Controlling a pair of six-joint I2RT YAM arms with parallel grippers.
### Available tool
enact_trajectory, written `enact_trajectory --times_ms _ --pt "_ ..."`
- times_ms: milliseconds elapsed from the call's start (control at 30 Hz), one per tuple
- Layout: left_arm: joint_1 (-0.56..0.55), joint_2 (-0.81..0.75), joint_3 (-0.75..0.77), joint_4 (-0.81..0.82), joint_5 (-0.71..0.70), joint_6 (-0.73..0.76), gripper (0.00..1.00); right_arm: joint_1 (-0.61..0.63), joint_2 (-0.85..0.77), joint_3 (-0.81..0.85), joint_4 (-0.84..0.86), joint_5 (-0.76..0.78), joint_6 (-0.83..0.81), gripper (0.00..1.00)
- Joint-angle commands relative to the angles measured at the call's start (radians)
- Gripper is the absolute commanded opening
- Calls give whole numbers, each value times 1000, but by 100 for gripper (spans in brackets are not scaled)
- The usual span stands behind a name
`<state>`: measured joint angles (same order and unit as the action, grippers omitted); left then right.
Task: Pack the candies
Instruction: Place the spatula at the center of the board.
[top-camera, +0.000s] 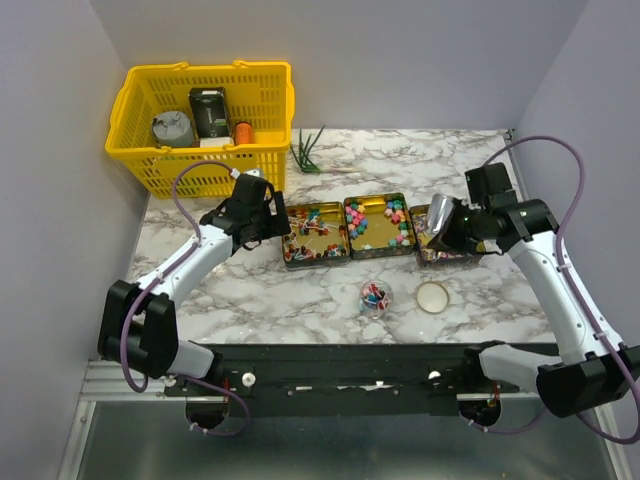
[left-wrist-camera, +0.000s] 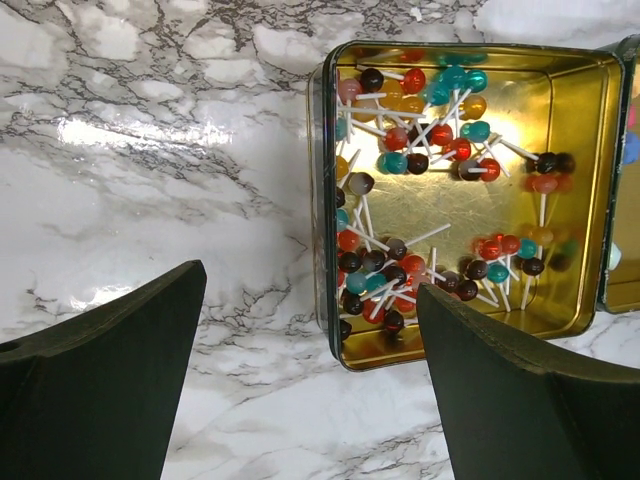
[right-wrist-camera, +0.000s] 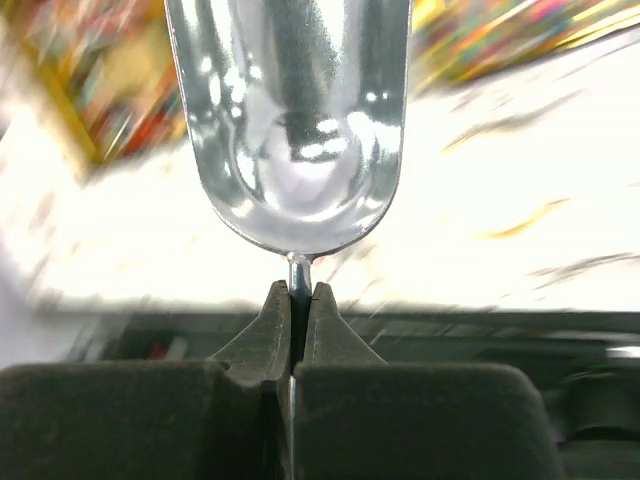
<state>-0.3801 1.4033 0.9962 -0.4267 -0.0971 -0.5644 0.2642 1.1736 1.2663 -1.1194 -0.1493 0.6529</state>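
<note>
Three open gold tins stand in a row: left (top-camera: 315, 236), middle (top-camera: 380, 225), right (top-camera: 447, 255). Each holds candies of mixed colours (top-camera: 385, 222). A small clear round tub (top-camera: 376, 296) with a few candies stands in front, with a round gold lid (top-camera: 432, 296) to its right. My left gripper (top-camera: 265, 222) is open and empty, low beside the left tin's left wall. In the left wrist view (left-wrist-camera: 310, 390), that tin (left-wrist-camera: 585, 200) holds small sweets on white sticks (left-wrist-camera: 440, 140). My right gripper (right-wrist-camera: 297, 292) is shut on the handle of an empty metal scoop (right-wrist-camera: 290, 120), which hangs over the right tin in the top view (top-camera: 440, 222).
A yellow basket (top-camera: 205, 160) with a few items stands at the back left, behind my left gripper. A green sprig (top-camera: 308, 150) lies beside it. The marble table (top-camera: 270, 290) ends at a black rail in front.
</note>
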Motion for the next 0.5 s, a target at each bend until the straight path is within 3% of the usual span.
enact_trajectory --times_ms 0,133,267,467 --pt "1 -43 -24 42 -12 12 99 -83 35 44 9 578 -77 1" --pt "1 -50 -22 58 20 32 99 -238 87 33 61 724 -168 1" --pt "0 -58 -28 72 42 28 99 -370 93 -88 206 818 -232 1" --pt "1 -53 -33 77 60 26 99 -522 135 -212 308 640 -208 1"
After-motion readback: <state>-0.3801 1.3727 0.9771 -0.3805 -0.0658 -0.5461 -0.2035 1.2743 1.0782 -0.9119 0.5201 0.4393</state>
